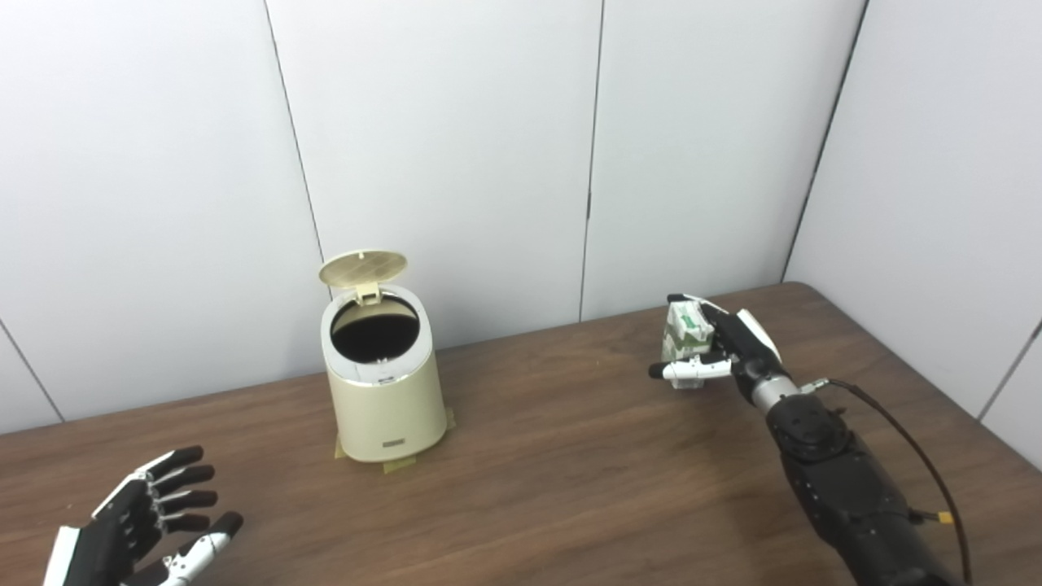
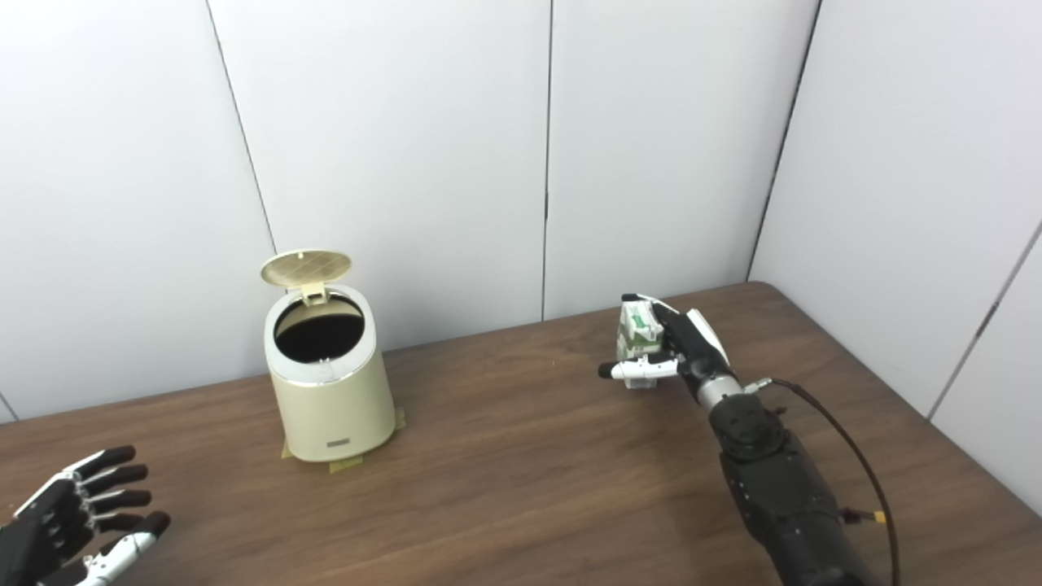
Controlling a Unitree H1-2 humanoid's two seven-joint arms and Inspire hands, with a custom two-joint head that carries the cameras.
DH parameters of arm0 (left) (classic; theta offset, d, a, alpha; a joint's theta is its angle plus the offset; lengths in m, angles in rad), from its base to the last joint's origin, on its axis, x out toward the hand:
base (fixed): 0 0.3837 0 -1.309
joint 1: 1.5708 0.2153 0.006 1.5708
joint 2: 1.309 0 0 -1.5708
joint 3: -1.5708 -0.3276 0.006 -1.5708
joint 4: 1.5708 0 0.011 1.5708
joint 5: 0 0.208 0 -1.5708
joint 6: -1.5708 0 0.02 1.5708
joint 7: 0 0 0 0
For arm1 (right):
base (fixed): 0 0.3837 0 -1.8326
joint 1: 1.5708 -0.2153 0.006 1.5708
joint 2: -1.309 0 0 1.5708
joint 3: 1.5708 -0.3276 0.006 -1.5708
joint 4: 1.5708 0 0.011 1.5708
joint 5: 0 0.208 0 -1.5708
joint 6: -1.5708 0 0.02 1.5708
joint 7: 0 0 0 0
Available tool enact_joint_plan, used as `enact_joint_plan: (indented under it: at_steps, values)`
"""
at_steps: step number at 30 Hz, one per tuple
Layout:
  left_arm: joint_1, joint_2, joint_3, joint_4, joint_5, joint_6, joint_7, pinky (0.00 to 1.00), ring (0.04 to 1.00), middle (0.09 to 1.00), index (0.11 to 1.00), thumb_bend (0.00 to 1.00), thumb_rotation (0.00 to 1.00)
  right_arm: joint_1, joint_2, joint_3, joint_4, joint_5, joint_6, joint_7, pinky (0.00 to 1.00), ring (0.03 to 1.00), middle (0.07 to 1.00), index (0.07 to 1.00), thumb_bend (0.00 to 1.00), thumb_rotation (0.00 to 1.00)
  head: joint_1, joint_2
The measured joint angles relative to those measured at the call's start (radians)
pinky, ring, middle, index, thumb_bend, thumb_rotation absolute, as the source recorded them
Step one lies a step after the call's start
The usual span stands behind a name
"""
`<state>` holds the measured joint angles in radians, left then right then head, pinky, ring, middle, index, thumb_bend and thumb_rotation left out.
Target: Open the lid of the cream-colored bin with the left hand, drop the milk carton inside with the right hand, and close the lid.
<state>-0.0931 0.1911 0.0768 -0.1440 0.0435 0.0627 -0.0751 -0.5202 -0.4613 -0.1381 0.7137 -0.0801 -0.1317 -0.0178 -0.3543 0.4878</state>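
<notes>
White wall panels close off the back and the right side; below them you have a dark wood-grain tabletop (image 1: 553, 456).

Bin: your cream-colored bin (image 1: 384, 391) stands upright toward the tabletop's far edge, left of centre, near the back wall. Strips of tape (image 1: 400, 465) show at its base where it meets the wood. Its lid (image 1: 363, 268) is swung up on the rear hinge and stands open over the back rim. The mouth is fully exposed. Inside you see only a dark interior; contents cannot be made out from either eye view.

Carton: the milk carton (image 1: 685, 330), white with green print, is on the right half of the tabletop, well apart from the bin, toward the far edge. It is upright, or close to it. Whether its base touches the wood or hangs just above, you cannot tell.

Right hand (image 1: 716, 346): closing around the carton, fingers reaching over its far and top side, thumb (image 1: 692, 370) lying across the near lower face. A dark cable (image 1: 920, 456) trails off the wrist along the forearm.

Left hand (image 1: 142, 521): low at the tabletop's near left corner, palm facing inward, fingers spread and slightly curled, holding nothing, well apart from the bin.
</notes>
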Motion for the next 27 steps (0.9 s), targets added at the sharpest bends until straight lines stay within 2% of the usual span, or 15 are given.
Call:
enact_joint_plan:
  at_steps: [1,2,3,5,7,8,12,27]
  values:
    - [0.001,0.0,-0.001,0.0,0.0,0.0,-0.002,0.58,0.644,0.716,0.76,0.6,0.0,-0.005,0.005,-0.001,0.009,-0.013,-0.001,-0.031,0.57,0.665,0.728,0.732,0.72,0.0,0.002,0.002]
    - [0.002,0.0,-0.002,0.0,0.0,0.0,-0.003,0.59,0.647,0.719,0.759,0.6,0.0,-0.01,0.01,-0.001,0.023,-0.028,-0.008,-0.07,0.49,0.584,0.588,0.674,0.62,0.0,0.002,0.002]
    - [0.002,0.0,-0.002,0.0,0.0,0.0,-0.005,0.59,0.648,0.72,0.758,0.6,0.0,-0.017,0.013,0.0,0.039,-0.045,-0.017,-0.107,0.45,0.535,0.526,0.602,0.58,0.0,0.002,0.002]
    - [0.003,0.0,-0.002,0.0,0.0,0.0,-0.006,0.59,0.647,0.722,0.758,0.59,0.0,-0.025,0.018,0.002,0.065,-0.076,-0.036,-0.178,0.37,0.435,0.478,0.523,0.54,0.0,0.002,0.002]
    - [0.003,0.0,-0.002,0.0,0.0,-0.001,-0.007,0.59,0.644,0.722,0.757,0.59,0.0,-0.033,0.023,0.004,0.083,-0.097,-0.048,-0.235,0.35,0.403,0.473,0.501,0.53,0.0,0.003,0.005]
    - [0.003,0.0,-0.002,0.0,0.001,-0.001,-0.007,0.58,0.643,0.722,0.756,0.6,0.0,-0.035,0.024,0.005,0.09,-0.104,-0.055,-0.255,0.34,0.406,0.5,0.504,0.52,0.0,0.003,0.005]
    - [0.004,0.0,-0.004,0.0,0.008,-0.002,-0.007,0.58,0.639,0.722,0.754,0.59,0.0,-0.035,0.025,0.013,0.103,-0.119,-0.072,-0.294,0.35,0.408,0.514,0.517,0.51,0.0,0.005,0.008]
    - [0.004,0.001,-0.011,0.02,0.02,-0.038,-0.008,0.54,0.615,0.714,0.748,0.6,0.0,-0.026,0.015,0.048,0.076,-0.168,-0.095,-0.298,0.34,0.391,0.489,0.551,0.51,0.0,0.028,0.006]
